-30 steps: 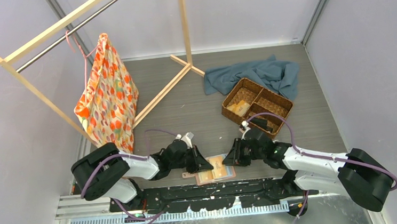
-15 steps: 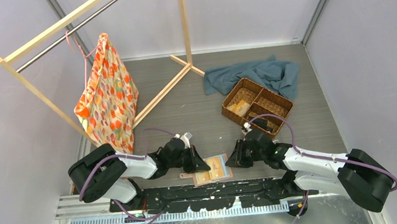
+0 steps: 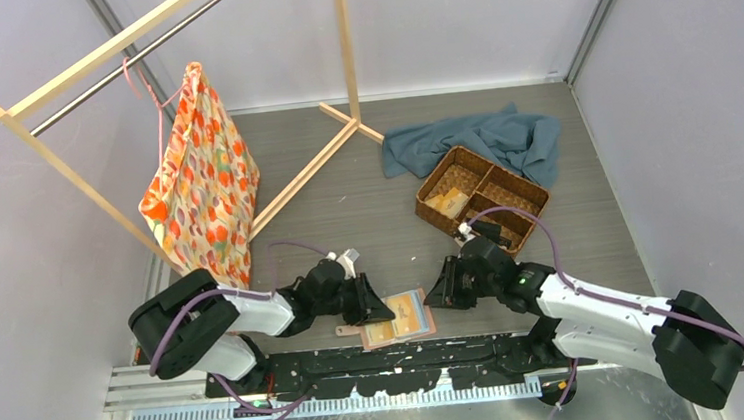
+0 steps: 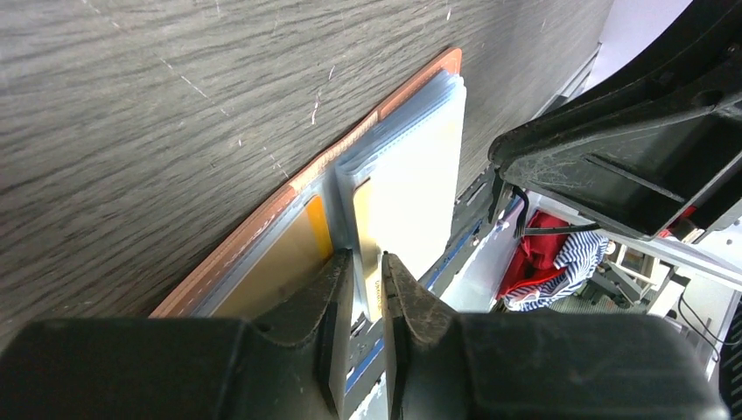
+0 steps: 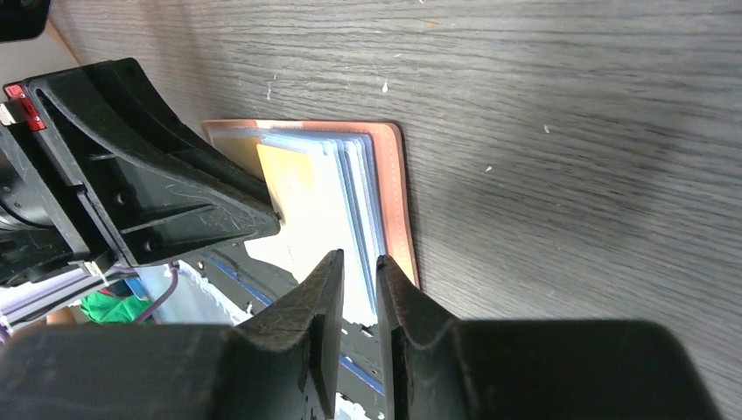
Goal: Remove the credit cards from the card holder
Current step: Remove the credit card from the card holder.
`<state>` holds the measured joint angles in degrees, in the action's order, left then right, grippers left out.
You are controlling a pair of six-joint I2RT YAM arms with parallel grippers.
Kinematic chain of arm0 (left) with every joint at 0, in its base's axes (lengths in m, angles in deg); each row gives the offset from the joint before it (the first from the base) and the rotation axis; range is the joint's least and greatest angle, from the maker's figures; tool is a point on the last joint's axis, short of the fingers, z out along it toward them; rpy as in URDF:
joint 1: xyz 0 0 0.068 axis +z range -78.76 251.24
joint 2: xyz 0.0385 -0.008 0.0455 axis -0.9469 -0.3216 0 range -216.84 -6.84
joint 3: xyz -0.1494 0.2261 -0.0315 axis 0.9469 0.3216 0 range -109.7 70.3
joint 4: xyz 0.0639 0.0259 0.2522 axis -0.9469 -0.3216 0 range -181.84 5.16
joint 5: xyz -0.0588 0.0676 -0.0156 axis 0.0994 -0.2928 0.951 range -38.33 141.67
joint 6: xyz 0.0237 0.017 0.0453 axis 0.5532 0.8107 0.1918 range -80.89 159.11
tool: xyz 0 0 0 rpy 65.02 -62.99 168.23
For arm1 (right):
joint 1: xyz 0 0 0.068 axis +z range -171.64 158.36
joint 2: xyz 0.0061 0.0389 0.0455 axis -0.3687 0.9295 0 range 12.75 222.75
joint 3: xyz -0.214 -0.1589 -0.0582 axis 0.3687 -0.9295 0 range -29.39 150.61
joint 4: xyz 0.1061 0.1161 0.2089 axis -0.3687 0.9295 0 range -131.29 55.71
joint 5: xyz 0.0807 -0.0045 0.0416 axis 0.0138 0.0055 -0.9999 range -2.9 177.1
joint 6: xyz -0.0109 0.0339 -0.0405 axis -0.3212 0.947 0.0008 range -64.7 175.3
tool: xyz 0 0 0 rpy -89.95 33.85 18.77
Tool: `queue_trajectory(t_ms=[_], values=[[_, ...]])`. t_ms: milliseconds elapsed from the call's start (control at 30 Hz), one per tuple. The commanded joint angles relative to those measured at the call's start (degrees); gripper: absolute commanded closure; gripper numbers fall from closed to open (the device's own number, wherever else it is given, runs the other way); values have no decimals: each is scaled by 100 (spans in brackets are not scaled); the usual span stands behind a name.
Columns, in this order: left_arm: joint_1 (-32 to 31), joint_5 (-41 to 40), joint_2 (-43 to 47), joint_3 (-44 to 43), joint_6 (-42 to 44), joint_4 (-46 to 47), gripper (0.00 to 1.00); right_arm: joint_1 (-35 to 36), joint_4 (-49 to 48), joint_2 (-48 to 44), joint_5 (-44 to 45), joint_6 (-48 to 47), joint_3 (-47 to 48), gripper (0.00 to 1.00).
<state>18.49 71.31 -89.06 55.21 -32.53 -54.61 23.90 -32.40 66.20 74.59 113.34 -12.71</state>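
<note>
The card holder [image 3: 398,318] has skewed slightly, lying open at the table's [image 3: 368,210] near edge. The left gripper [image 4: 366,262] narrowly straddles a credit card [image 4: 402,201] (grip unclear); the right gripper [image 5: 359,258] is slightly parted and empty.

I've got the left gripper [image 4: 369,293] low at the edge of the open card holder [image 4: 227,258] on the wood table [image 4: 175,105]. Jaws are narrowly apart around the clear sleeve stack [image 4: 442,96]. There's a pale yellow card [image 4: 411,201] inside and a gold card [image 4: 280,271] in the next pocket. Can't confirm a pinch.
</note>
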Motion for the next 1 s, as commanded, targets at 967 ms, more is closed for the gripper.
queue_trajectory(t_ms=[967], values=[[28,-97,377,121,155,51,75,106,-618,589,-190,-137,467,75]])
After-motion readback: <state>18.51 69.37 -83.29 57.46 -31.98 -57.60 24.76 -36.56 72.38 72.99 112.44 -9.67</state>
